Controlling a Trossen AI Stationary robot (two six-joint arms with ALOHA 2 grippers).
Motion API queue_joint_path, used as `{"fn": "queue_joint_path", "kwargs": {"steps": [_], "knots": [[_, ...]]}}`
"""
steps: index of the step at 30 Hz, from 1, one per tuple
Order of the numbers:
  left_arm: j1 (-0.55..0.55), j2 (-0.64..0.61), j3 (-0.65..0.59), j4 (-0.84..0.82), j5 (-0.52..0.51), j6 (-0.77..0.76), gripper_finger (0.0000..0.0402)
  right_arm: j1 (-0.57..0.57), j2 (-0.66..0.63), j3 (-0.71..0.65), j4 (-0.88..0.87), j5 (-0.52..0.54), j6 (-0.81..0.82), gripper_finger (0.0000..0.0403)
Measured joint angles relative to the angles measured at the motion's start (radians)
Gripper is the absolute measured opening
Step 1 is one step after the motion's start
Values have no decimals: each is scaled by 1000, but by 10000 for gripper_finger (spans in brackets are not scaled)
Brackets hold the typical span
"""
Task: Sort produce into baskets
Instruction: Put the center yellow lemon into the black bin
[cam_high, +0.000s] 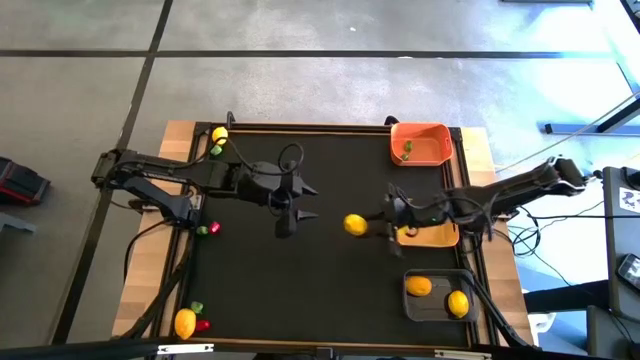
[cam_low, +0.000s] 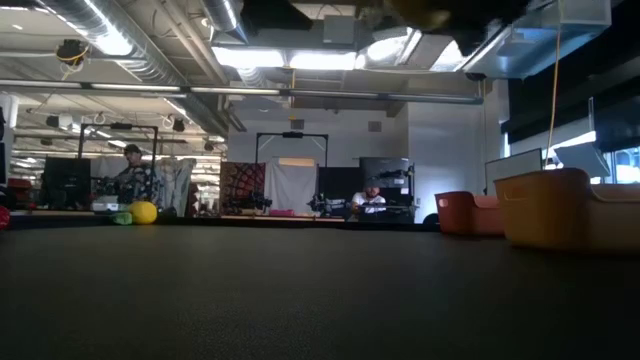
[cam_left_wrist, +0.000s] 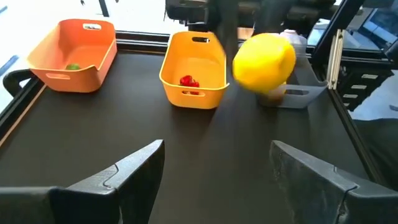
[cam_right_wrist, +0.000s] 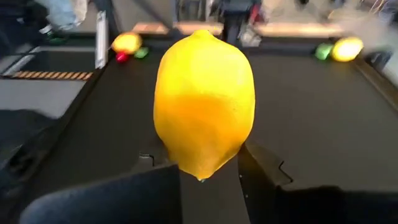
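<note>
while the right claw (cam_right_wrist: 208, 171) grips a lemon (cam_right_wrist: 204, 102) by its lower end, fingers closed against the rind on both sides, the fruit sits mid-tabletop (cam_high: 330, 270) just beside the yellow-tan basket (cam_left_wrist: 193, 68). the left claw (cam_left_wrist: 217, 168) stands wide open and empty, facing the lemon from across the tabletop. judged: the lemon looks rigid, smooth and light, likely a hard toy shell, so slippery; its taper at the tip gives a poor hold and it could squirt out. a grip across the broad middle would hold more safely. two other lemons lie in the dark grey basket (cam_high: 437, 295); a red piece (cam_left_wrist: 188, 81) lies in the yellow-tan one, a green piece (cam_left_wrist: 73, 66) in the orange basket (cam_left_wrist: 74, 53). more produce waits at the tabletop's left corners.
</note>
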Motion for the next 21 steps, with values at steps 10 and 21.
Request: {"fn": "queue_joint_path", "kwargs": {"steps": [10,21], "knots": [[0,0,0,2,1,4,283,210,-148,0,-368,-13,370,76],[0,0,0,3,3,5,283,506,-148,0,-453,-64,870,76]]}}
